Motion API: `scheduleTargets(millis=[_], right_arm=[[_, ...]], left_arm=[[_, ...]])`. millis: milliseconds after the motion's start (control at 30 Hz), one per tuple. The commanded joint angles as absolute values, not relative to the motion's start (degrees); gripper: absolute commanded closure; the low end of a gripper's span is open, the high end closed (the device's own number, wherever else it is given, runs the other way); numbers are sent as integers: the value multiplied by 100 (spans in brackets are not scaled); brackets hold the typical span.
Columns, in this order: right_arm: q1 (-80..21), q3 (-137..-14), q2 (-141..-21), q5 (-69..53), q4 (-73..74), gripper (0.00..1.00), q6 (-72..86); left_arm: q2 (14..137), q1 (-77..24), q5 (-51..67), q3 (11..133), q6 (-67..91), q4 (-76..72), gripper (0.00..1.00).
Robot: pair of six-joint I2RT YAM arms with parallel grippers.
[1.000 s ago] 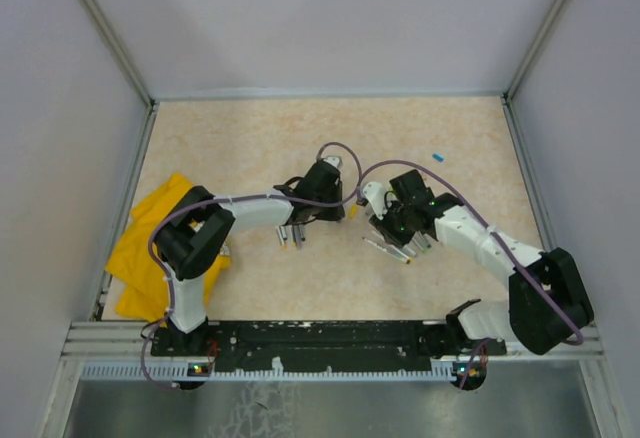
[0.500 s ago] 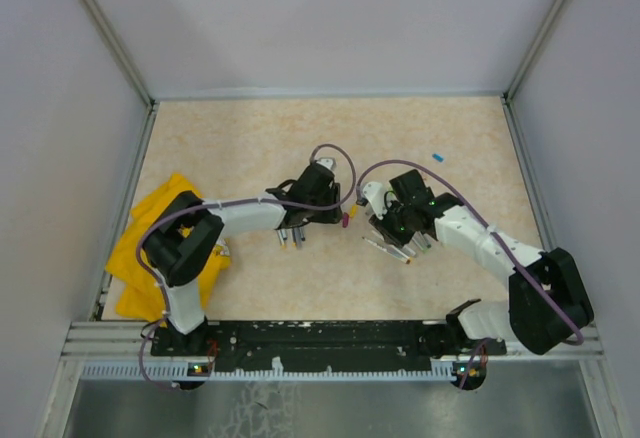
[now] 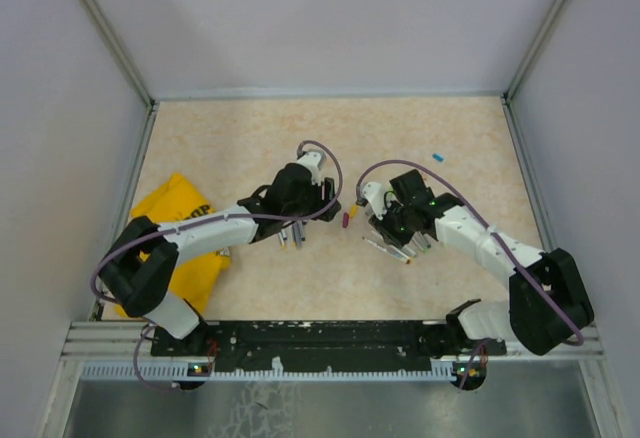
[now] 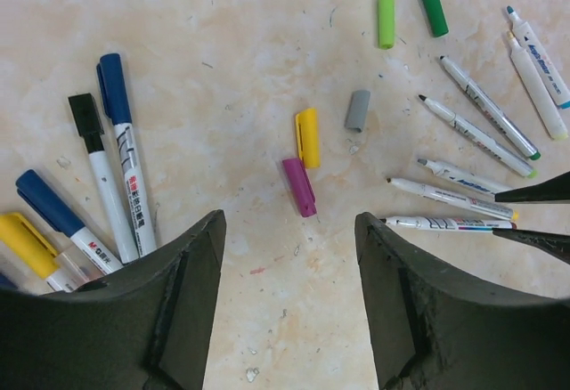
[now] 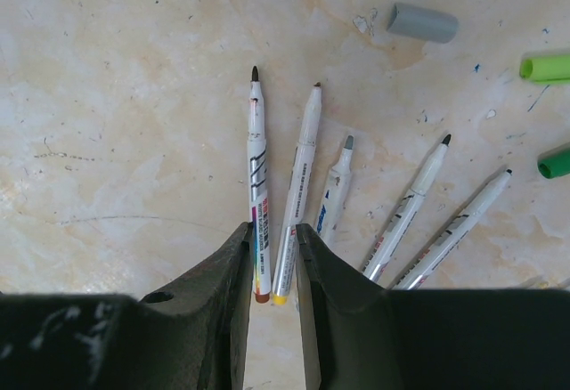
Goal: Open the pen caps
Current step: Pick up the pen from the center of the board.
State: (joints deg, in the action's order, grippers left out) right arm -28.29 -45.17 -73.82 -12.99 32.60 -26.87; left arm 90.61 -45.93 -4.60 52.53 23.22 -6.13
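Note:
In the left wrist view, loose pen caps lie on the table: purple (image 4: 299, 186), yellow (image 4: 307, 137), grey (image 4: 357, 109), light green (image 4: 386, 19) and dark green (image 4: 434, 9). My left gripper (image 4: 289, 252) is open and empty, just short of the purple cap, which also shows in the top view (image 3: 347, 220). Capped pens (image 4: 120, 150) lie to its left, uncapped pens (image 4: 463, 123) to its right. My right gripper (image 5: 272, 230) is narrowly open low over uncapped pens (image 5: 298, 167); two barrels lie between its fingers. From above, the left gripper (image 3: 318, 216) and the right gripper (image 3: 385, 243) sit at mid-table.
A yellow cloth (image 3: 175, 228) lies at the table's left edge under the left arm. A lone blue cap (image 3: 437, 157) lies at the far right. Grey walls with metal rails (image 3: 527, 188) close in the table on three sides.
My left gripper has pulled back to the left, away from the right gripper, and the purple cap now lies on the table between them. The right arm has not moved.

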Motion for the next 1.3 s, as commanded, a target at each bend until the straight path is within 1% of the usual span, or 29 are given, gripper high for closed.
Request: scheduleTargets(millis=[0, 200, 567, 700, 967, 1267], right_arm=[[-2760, -4790, -7163, -1349, 3208, 75, -2751], [-2760, -4790, -7163, -1345, 3208, 74, -2755], [-2754, -4781, -7164, -1345, 3208, 74, -2769], [-2751, -4781, -7172, -1344, 3208, 75, -2777], [-2751, -4768, -7180, -1325, 3200, 74, -2786], [-2752, -4772, -7181, -1318, 3201, 74, -2795]], left_arm=[[8779, -4580, -598, 5194, 1815, -716, 34], [8460, -4528, -847, 5300, 1354, -380, 24], [8114, -4414, -1789, 5383, 558, -77, 2], [8165, -4287, -1846, 5410, 380, -67, 1], [8577, -3973, -1331, 5736, 343, 219, 1], [8949, -3870, -1154, 6046, 382, 484, 1]])
